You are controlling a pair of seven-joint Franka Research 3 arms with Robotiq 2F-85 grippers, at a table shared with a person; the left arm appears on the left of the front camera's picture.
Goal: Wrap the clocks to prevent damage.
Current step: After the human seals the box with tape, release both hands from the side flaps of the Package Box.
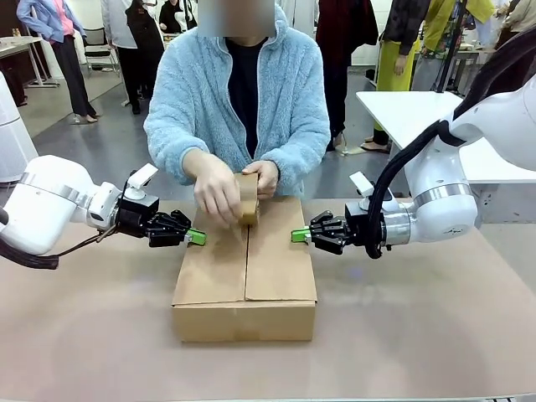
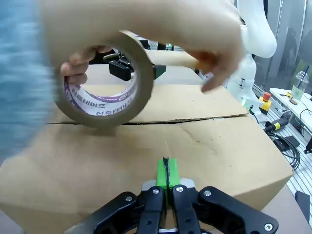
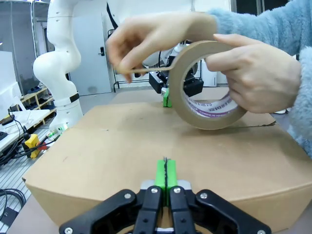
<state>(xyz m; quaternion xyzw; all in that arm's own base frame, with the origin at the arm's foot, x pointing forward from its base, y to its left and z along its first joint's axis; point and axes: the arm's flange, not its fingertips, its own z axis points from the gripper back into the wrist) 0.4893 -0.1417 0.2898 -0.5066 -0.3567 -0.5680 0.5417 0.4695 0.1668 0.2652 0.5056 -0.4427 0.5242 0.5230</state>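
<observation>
Clocks: whereabouts cannot be told.

- One bench (image 1: 419, 335), flat, tan top.
- One cardboard box (image 1: 244, 276), brown, matte, rectangular, flaps shut along a centre seam, lying on the bench.
- Two tools, black with green pads, each pressed together and empty: left tool (image 1: 198, 238) and right tool (image 1: 299, 236), tips over opposite edges of the box top.
- One tape roll (image 1: 248, 199), a brown ring with a printed core, upright on the box's far end.
- Two hands of the person, one (image 1: 216, 191) gripping the roll, the other pulling out the tape's free end.

Grey floor (image 1: 100, 142); white table (image 1: 410, 113) behind; bystanders beyond
</observation>
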